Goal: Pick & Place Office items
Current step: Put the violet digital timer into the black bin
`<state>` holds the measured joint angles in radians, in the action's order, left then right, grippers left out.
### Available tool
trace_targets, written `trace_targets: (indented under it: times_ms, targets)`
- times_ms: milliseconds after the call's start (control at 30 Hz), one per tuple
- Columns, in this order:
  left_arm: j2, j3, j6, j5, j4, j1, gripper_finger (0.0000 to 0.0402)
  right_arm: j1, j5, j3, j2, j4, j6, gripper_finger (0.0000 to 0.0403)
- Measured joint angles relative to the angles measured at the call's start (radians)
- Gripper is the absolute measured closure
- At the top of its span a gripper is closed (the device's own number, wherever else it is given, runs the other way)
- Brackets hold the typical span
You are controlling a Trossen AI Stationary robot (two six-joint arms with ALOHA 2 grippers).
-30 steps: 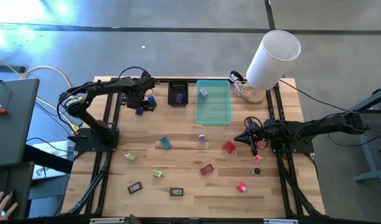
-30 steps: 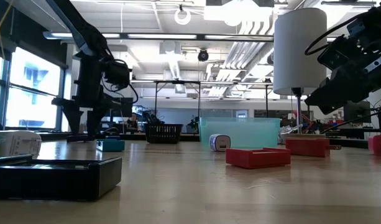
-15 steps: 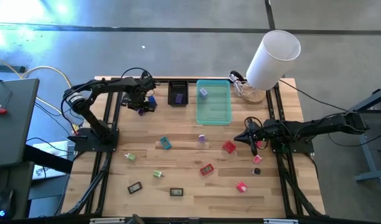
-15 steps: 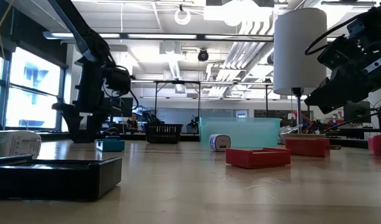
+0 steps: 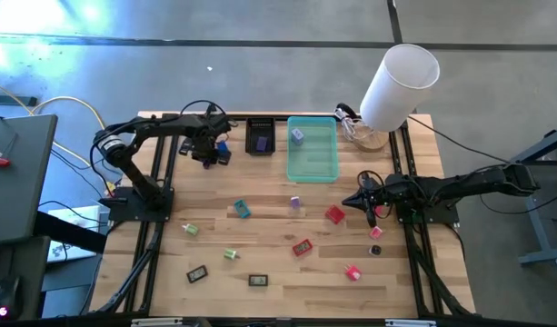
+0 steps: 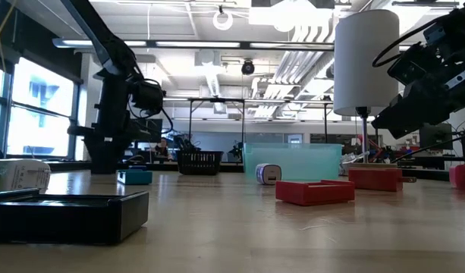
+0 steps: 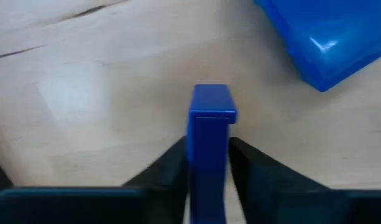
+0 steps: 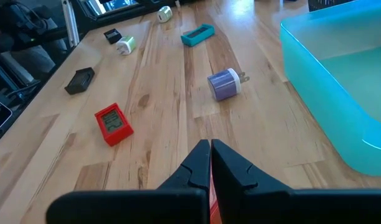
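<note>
In the upper left of the high view, the left gripper squeezes a small blue piece down on the wooden table, close beside another blue piece. The right gripper waits at the middle right with its fingers pressed together, near a red piece. Other little pieces lie across the lower half of the table.

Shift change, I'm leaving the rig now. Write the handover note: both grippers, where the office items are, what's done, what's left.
Left gripper: at the table's far left, beside the black tray, fingers closed on a small blue piece; another blue piece lies next to it.
Right gripper: shut, idle at the right side, near the teal tray.
Done: one purple-and-white plug lies in the teal tray.
Left: about ten pieces still loose on the table, among them a red one, a purple plug, a teal one and a black one.
</note>
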<state>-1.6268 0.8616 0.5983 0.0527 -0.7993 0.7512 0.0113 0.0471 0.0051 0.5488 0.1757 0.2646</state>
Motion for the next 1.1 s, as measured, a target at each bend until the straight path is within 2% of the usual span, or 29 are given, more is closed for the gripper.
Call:
trace_targets:
  times_ms: [100, 300, 600, 800, 1100]
  targets:
    - [0.001, 0.002, -0.002, 0.014, -0.005, -0.017, 0.0363, 0.000, 0.000, 0.000, 0.000, 0.000, 0.000, 0.0401]
    - [0.071, 0.032, -0.017, 0.030, -0.047, -0.065, 0.0366, 0.000, -0.029, 0.000, 0.000, 0.000, 0.000, 0.0401]
    - [0.217, 0.200, 0.049, 0.029, -0.070, -0.180, 0.0366, 0.000, -0.106, 0.000, 0.000, 0.057, -0.063, 0.0401]
    - [0.198, 0.338, 0.052, 0.030, 0.025, -0.243, 0.0366, 0.000, -0.097, 0.006, 0.000, 0.219, -0.174, 0.0401]
    - [0.057, 0.473, 0.045, 0.001, 0.160, -0.197, 0.0366, 0.000, -0.097, 0.049, 0.001, 0.218, -0.191, 0.0401]
